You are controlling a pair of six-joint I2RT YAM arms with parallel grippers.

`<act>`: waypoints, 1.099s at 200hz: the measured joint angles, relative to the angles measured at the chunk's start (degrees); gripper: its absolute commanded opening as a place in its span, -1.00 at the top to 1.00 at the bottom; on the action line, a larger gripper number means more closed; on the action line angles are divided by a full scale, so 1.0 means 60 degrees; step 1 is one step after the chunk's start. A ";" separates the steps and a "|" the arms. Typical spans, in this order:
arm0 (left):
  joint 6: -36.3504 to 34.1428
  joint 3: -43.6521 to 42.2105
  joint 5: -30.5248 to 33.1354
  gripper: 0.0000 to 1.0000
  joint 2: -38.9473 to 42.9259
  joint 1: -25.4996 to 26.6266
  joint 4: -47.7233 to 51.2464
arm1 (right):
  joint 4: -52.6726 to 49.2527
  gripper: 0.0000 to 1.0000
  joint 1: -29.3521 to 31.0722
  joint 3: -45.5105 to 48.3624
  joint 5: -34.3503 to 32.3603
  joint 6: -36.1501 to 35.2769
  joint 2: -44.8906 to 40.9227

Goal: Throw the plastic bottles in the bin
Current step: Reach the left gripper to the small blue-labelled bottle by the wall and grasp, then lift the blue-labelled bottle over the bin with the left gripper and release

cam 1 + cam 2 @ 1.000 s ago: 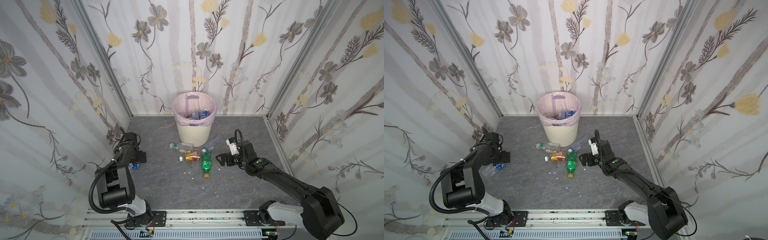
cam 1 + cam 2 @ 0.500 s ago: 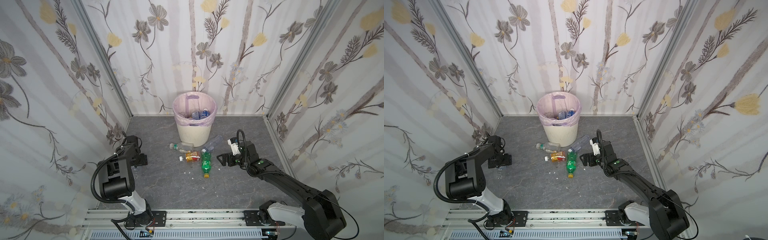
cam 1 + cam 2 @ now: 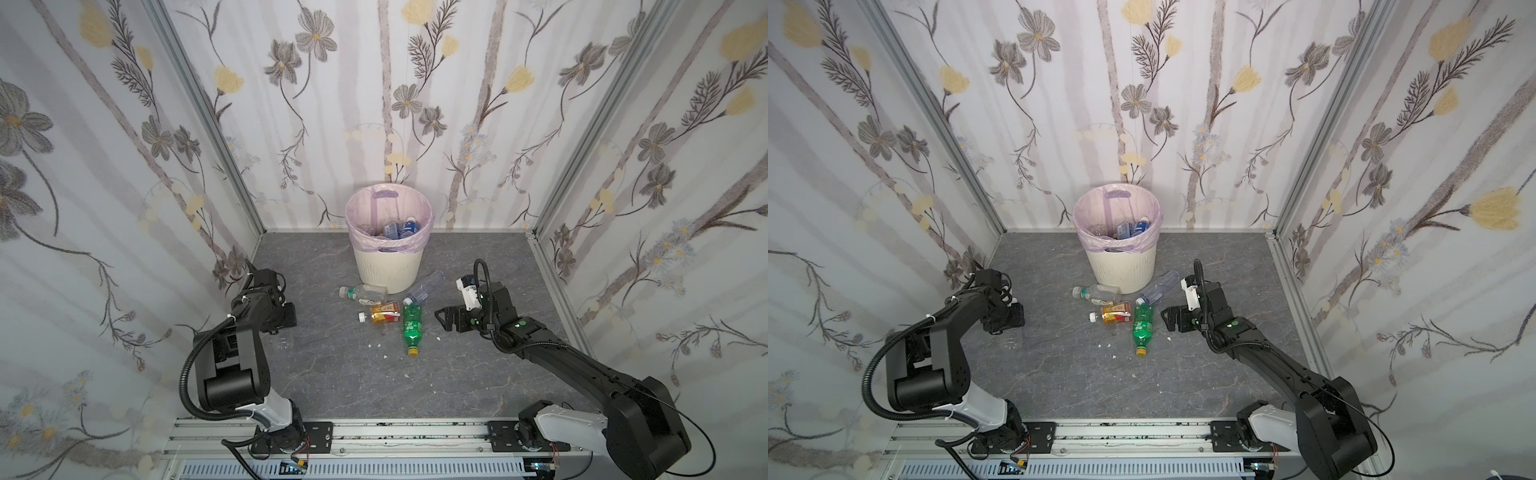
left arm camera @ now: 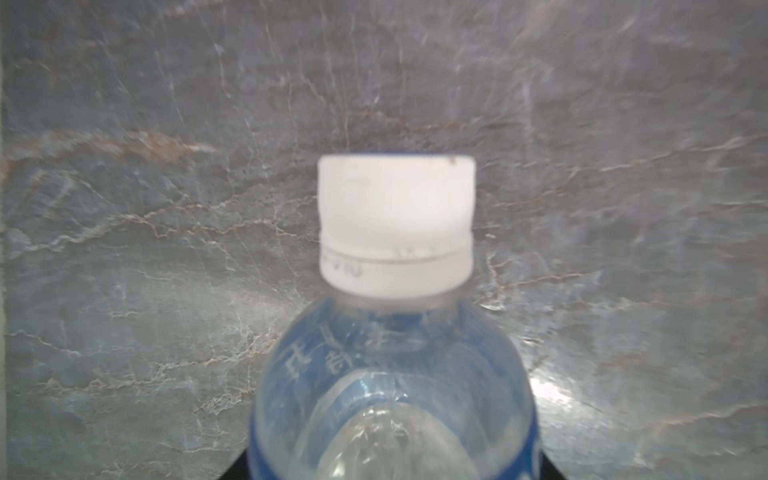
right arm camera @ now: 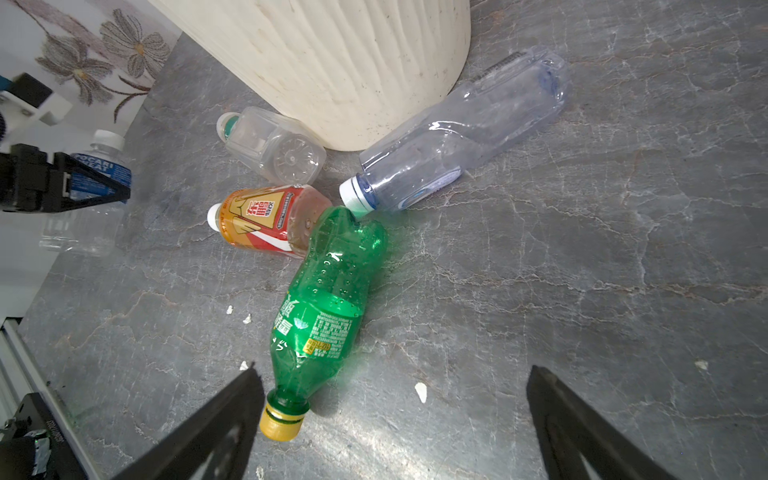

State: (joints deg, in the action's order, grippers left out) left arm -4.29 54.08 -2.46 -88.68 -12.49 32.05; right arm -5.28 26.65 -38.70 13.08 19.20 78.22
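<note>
The blue-labelled bottle (image 5: pixel 97 174) is pinched at its label by the left tool (image 3: pixel 286 322), low over the worktop (image 3: pixel 332 382) with the left arm (image 3: pixel 232 357) folded tight. The right tool (image 5: pixel 395 386) hangs spread above the green bottle (image 5: pixel 324 299) — right arm (image 3: pixel 561 361) stretched forward. The bin (image 3: pixel 388 270) holds several bottles (image 3: pixel 405 227); others lie at its foot.

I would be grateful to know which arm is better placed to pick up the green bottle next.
Right. The right gripper hangs open just beside the green bottle, which lies free near its fingers. The left gripper is farther off and occupied, closed on the blue-labelled bottle.
</note>
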 measured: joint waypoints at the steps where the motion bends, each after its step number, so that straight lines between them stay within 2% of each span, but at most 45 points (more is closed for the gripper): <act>1: 0.0000 0.0000 -0.0025 -0.03 0.0040 0.0018 -0.0011 | 0.0000 -0.98 -0.0004 0.0000 -0.0004 0.0000 0.0007; 42: -0.0025 -0.0240 -0.0299 -0.08 0.2087 0.1016 -0.0404 | -0.0025 -0.98 -0.0164 -0.0051 -0.0302 0.0055 0.0153; 84: 0.0408 -0.0339 -0.0477 -0.15 0.4998 0.1246 -0.0907 | -0.0120 -0.98 -0.0204 -0.0259 -0.0648 0.0211 0.0222; 132: 0.1373 -0.0186 -0.1858 -0.20 0.7741 0.1315 -0.1636 | -0.0412 -0.97 -0.0204 -0.0350 -0.0994 0.0299 0.0168; 184: 0.2885 0.0645 -0.3330 -0.19 0.8644 0.1512 -0.2801 | -0.0481 -0.96 -0.0109 -0.0517 -0.1045 0.0474 0.0076; 220: 0.3909 0.1060 -0.3963 -0.17 0.8247 0.1654 -0.4401 | -0.0517 -0.96 0.0066 -0.0568 -0.1239 0.0557 -0.0007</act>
State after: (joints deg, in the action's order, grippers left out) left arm 19.16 60.45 -26.24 -39.20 -2.57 5.65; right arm -8.38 27.05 -42.11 5.65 22.55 78.17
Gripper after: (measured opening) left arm 0.597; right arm 0.977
